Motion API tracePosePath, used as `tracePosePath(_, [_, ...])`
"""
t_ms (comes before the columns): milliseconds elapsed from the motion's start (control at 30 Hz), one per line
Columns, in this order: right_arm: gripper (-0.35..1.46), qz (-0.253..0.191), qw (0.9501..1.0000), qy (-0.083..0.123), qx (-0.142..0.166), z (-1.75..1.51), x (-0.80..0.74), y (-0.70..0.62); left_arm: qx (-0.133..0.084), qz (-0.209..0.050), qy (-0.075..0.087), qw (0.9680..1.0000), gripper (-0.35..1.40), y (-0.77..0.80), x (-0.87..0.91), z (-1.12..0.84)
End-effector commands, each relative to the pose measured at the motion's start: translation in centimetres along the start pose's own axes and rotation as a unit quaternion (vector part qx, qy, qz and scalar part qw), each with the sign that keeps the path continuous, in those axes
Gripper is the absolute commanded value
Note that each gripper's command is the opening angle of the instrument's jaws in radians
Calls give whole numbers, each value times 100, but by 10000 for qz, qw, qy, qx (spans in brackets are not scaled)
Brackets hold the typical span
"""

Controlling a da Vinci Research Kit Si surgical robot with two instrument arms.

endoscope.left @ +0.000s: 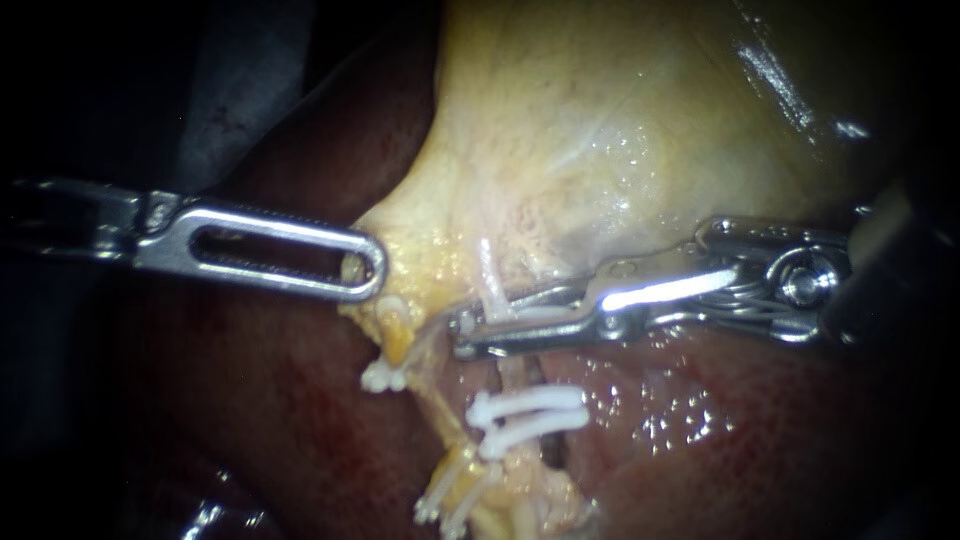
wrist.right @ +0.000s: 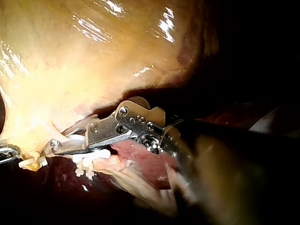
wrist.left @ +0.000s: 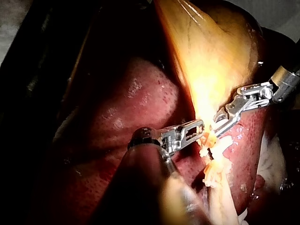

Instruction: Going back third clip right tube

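- Endoscope view: left instrument (endoscope.left: pixel 365 272) jaws are clamped on the gallbladder (endoscope.left: pixel 600 130) edge.
- Right instrument (endoscope.left: pixel 490 330) jaws are closed across the right tube (endoscope.left: pixel 514 372) just above two white clips (endoscope.left: pixel 530 410).

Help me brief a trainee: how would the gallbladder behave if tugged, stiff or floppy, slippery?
Probably stiff just now: the gallbladder is stretched smooth and taut and narrows to a point where the left instrument seems to hold it. Likely slippery, given the wet glints on it. The thin pale strands at its narrow end may tear, so pull gently.
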State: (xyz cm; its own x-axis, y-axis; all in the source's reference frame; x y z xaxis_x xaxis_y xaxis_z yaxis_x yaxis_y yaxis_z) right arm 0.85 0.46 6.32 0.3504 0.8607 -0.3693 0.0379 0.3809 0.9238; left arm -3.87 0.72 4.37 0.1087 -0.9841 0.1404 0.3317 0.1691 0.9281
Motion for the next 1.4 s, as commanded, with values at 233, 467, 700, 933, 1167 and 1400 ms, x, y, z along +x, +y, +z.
tracePosePath(233, [-35, 3, 10000, 4, -9, 2, 0, 1, -7, -1, -1, 10000, -35, 0, 0, 0])
tracePosePath(467, [30, -371, 9993, -2, 6, 11, -4, -1, -8, -1, -1, 10000, -35, 0, 0, 0])
tracePosePath(700, [50, -1013, 9948, -4, -44, 18, -1, 1, -8, -1, -2, 10000, -35, 0, 0, 0])
tracePosePath(933, [53, -1416, 9899, -6, -73, 17, 2, 3, -8, -1, -2, 10000, -35, 0, 1, 0])
tracePosePath(1167, [55, -1764, 9843, -10, -101, 16, 3, 5, -8, -1, -2, 10000, -35, 0, 1, 0])
tracePosePath(1400, [56, -1883, 9821, -13, -113, 21, 3, 6, -9, -1, -2, 10000, -35, -1, 1, 0])
